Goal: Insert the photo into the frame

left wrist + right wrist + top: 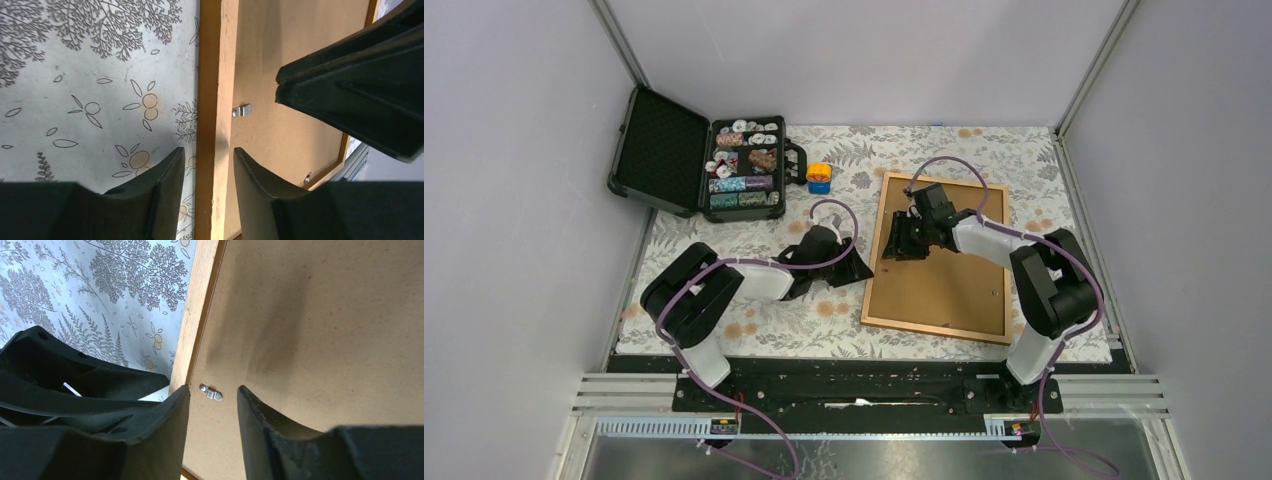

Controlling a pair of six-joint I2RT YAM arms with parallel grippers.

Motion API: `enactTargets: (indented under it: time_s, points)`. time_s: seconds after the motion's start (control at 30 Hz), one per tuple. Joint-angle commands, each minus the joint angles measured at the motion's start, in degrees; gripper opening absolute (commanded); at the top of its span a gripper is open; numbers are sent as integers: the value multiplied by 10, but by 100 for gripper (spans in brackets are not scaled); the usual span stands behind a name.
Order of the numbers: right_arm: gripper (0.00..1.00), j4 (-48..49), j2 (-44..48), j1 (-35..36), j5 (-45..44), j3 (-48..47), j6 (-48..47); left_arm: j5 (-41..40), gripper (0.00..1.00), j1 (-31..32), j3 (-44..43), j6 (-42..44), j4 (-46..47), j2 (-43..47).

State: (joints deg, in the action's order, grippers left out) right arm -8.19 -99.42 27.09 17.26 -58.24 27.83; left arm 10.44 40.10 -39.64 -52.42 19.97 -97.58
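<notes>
Frame [934, 331] face down at three o'clock on the table [824, 320], backing board [944, 290] in, photo nowhere in sight. Left gripper [209, 152] spread astride the nine o'clock rail, right gripper [214, 396] spread around a metal tab [210, 392]. Best to swivel that tab cleanly while steadying the rail.

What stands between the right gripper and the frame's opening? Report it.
The brown backing board fills the frame, pinned at its left moulding by a small metal clip lying between the parted fingers of the right gripper.
</notes>
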Motion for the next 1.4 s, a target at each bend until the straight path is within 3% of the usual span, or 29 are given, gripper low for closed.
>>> enactTargets:
  time_s: [0.0, 0.27, 0.43, 0.77, 0.97, 1.37]
  points:
    - [44, 20, -16, -2, 41, -13, -18, 36, 42, 0, -17, 13, -16, -14]
    - [37, 39, -28, -1, 60, 7, -12, 38, 26, 0, -25, 16, -26, -22]
    - [33, 44, -35, 0, 75, 14, -4, 38, 21, 0, -27, 18, -27, -26]
    - [33, 47, -48, -1, 77, 40, 3, 35, 20, 0, -27, 20, -24, -30]
    - [33, 101, -6, 3, 98, 87, 51, 33, 19, 1, -26, 18, -22, -30]
    - [31, 165, -20, 11, 106, 111, 118, 32, 14, 0, -26, 18, -19, -30]
